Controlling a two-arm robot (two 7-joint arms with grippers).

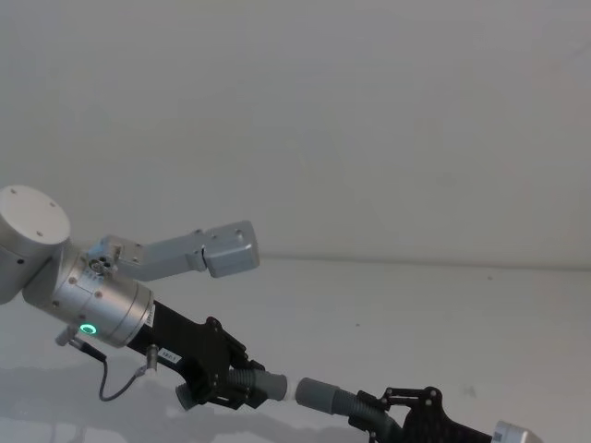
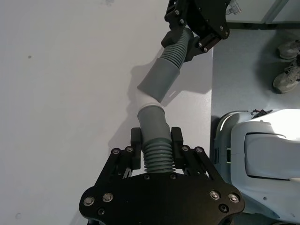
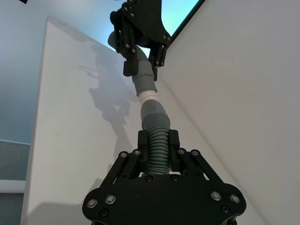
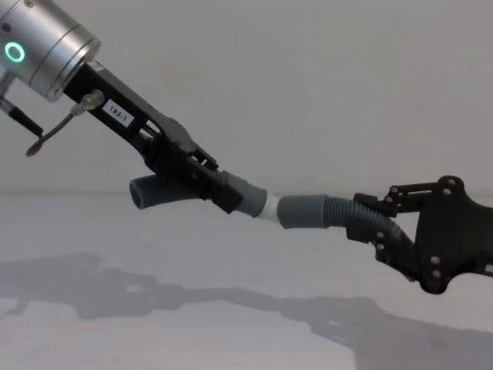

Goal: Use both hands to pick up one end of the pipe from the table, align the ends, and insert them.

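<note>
My left pincer (image 4: 223, 193) is clamped on the tipped hose piece (image 4: 158, 193), up off the surface (image 4: 231, 324); its white tip (image 4: 271, 208) sits at the socket cuff (image 4: 302, 211); my right pincer (image 4: 368, 219) grips that second piece (image 4: 339, 210); they meet at an angle, so pushing now could jam the tip or buckle the corrugation

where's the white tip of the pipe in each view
head view: white tip, bottom centre.
left wrist view: just ahead of the left end effector.
right wrist view: just ahead of the right end effector.
chest view: mid-picture.
shared landmark: the socket cuff meeting it.
</note>
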